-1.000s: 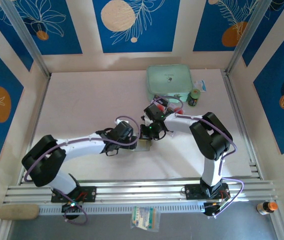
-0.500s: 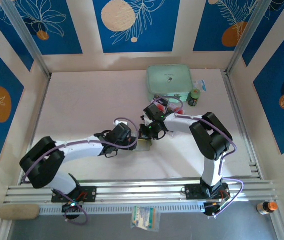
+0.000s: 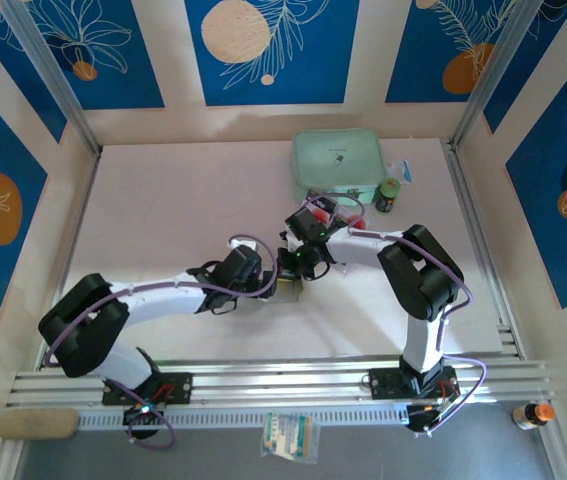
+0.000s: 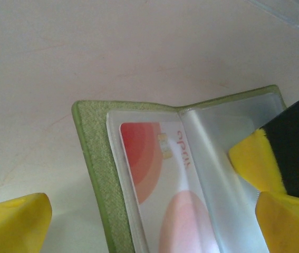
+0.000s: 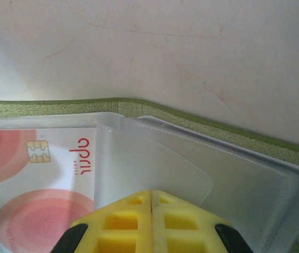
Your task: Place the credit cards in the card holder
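I have bare table (image 3: pixel 163 200) across the whole left side and far-left corner, free to pass; at the far right the mint-green case (image 3: pixel 338 163) and a small jar (image 3: pixel 389 195) stand close together; mid-table both wrists crowd over the card holder (image 4: pixel 94 168); my left gripper (image 4: pixel 149 221) straddles it, fingers spread wide; the right gripper (image 5: pixel 152 197), pinched together, sits over the right-hand clear sleeve, blocking it; a pale card (image 4: pixel 154 174) fills the left sleeve.

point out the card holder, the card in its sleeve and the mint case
card holder (image 4: pixel 97 163): left wrist view, green left edge
card (image 5: pixel 49 176): right wrist view, pale face below the chip
mint case (image 3: pixel 338 160): top view, middle of lid
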Robot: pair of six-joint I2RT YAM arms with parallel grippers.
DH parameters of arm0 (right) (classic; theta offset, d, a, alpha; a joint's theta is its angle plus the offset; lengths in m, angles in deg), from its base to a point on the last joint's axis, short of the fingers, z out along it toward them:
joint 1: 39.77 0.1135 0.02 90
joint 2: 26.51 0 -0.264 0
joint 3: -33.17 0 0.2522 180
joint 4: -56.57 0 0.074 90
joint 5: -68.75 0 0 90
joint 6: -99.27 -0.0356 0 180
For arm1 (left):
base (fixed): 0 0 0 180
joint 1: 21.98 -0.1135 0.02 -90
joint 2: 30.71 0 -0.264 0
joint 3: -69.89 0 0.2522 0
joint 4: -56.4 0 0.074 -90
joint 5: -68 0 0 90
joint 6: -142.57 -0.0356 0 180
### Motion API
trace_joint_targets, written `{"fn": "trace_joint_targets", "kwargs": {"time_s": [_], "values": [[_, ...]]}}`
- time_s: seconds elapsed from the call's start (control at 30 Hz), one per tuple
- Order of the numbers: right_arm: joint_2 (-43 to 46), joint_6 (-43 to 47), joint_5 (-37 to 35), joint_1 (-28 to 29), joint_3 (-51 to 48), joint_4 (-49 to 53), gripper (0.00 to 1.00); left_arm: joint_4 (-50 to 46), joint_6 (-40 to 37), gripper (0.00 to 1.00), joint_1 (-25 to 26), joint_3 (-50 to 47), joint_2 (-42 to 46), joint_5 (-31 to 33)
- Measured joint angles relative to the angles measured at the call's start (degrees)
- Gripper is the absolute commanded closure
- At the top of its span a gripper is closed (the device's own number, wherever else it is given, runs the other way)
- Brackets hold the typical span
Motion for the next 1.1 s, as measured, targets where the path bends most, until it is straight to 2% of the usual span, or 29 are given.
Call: {"fn": "trace_joint_targets", "kwargs": {"time_s": [0.43, 0.53, 0.67, 0.77, 0.9, 1.1], "values": [[-0.04, -0.44, 1.31, -0.57, 0.0, -0.72, 0.98, 0.79, -0.59, 0.1, 0.0, -2.25, -1.22, 0.0], [0.46, -0.7, 1.29, -0.79, -0.04, -0.72, 0.92, 0.87, -0.61, 0.1, 0.0, -2.25, -1.22, 0.0], [3.04, -1.57, 1.11, -1.46, -1.07, -0.85, 0.72, 0.92, -0.61, 0.09, 0.0, -2.25, -1.22, 0.02], [5.7, -2.45, 0.87, -2.12, -3.1, -1.51, 0.61, 0.96, -0.61, 0.09, 0.0, -2.45, -1.2, 0.02], [7.72, -3.89, 0.63, -2.34, -5.22, -2.16, 0.54, 0.96, -0.59, 0.09, 0.0, -2.51, -1.2, 0.07], [8.0, -5.38, 0.68, -2.23, -7.28, -3.61, 0.53, 0.96, -0.59, 0.08, 0.0, -2.62, -1.2, 0.2]]}}
